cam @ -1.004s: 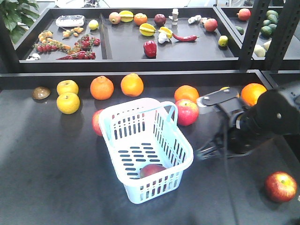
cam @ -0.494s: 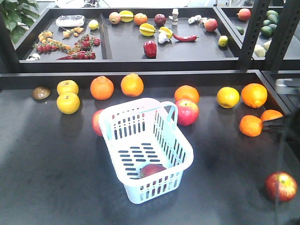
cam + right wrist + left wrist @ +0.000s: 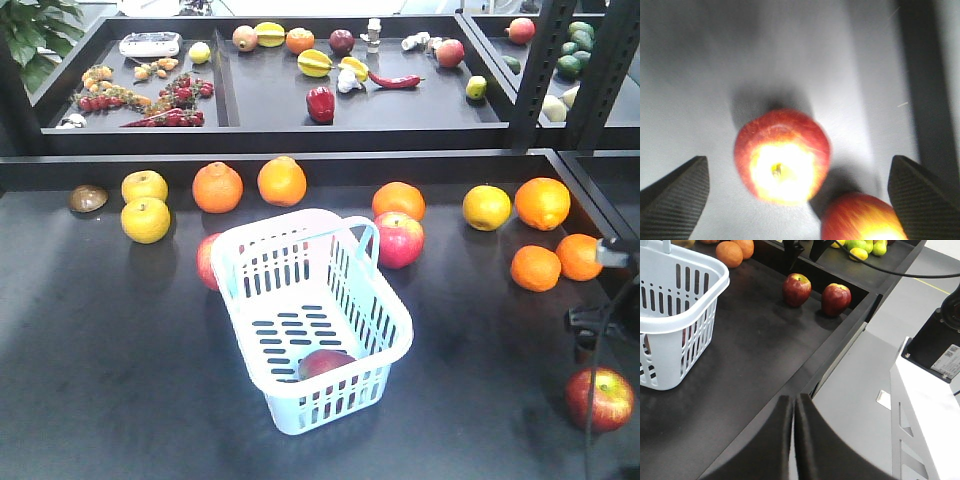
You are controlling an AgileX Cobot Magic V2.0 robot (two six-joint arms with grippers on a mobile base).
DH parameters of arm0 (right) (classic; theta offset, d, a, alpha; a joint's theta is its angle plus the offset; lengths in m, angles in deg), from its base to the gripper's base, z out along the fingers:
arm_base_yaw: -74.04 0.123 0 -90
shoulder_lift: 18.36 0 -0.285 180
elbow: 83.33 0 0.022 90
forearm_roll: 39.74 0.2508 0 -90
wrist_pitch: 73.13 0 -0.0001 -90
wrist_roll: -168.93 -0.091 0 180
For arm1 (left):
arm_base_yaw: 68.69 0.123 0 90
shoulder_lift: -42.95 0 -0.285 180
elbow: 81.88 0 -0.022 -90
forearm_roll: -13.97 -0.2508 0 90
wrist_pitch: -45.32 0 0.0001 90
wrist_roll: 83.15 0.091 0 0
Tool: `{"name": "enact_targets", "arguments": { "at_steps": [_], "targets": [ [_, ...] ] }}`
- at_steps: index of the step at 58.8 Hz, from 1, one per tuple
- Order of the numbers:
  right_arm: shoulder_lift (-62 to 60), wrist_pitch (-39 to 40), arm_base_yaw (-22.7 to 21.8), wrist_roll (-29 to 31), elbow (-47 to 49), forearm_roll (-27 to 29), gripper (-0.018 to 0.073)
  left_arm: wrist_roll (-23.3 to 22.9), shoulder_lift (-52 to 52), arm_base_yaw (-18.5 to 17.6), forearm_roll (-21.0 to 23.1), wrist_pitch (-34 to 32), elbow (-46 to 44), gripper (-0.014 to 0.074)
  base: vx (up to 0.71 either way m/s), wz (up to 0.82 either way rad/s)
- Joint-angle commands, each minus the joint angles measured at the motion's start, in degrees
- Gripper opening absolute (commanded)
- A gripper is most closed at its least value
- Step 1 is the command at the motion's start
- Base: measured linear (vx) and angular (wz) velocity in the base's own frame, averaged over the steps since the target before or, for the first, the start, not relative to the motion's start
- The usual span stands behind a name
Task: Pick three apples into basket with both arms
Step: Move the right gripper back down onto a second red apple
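Note:
The pale blue basket stands mid-table with one dark red apple inside. A red apple lies at the front right. In the right wrist view my right gripper is open, directly above that kind of apple, with a second apple beside it near the right finger. Only part of the right arm shows at the table's right edge. In the left wrist view my left gripper is shut and empty over the table's front edge, with the basket to its left and two apples far off.
A brighter pink-red apple sits behind the basket and another red fruit at its left. Oranges and yellow fruit line the back of the table. Shelf trays of fruit stand behind.
The right arm has swung away from beside the basket to the table's right edge, above the front right apple. The basket and its apple have not moved.

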Motion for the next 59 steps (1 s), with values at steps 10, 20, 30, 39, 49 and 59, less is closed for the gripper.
{"name": "enact_targets", "arguments": {
  "at_steps": [10,20,30,39,49,59],
  "targets": [
    [1.9,2.4,-0.3,0.7,1.6,-0.6,0.0673,-0.5,-0.3,-0.4,0.9,0.4,-1.3,-0.0006,0.0,0.0],
    [4.7,2.9,-0.3,0.8,1.6,-0.7,0.0642,-0.5,-0.3,-0.4,0.9,0.4,-1.3,-0.0006,0.0,0.0],
    [7.1,2.6,-0.3,1.2,1.6,-0.6,0.0603,-0.5,-0.3,-0.4,0.9,0.4,-1.3,-0.0006,0.0,0.0],
    [7.8,2.6,-0.3,1.6,1.6,0.5,0.0501,-0.5,-0.3,-0.4,0.9,0.4,-1.3,-0.0006,0.0,0.0],
    [6.1,2.7,-0.2,5.6,1.6,4.9,0.0263,-0.5,-0.3,-0.4,0.9,0.4,-1.3,-0.0006,0.0,0.0],
    [-0.1,2.5,-0.2,14.6,1.6,14.6,-0.0013,-0.5,-0.3,-0.4,0.9,0.4,-1.3,-0.0006,0.0,0.0]
  ]
}}
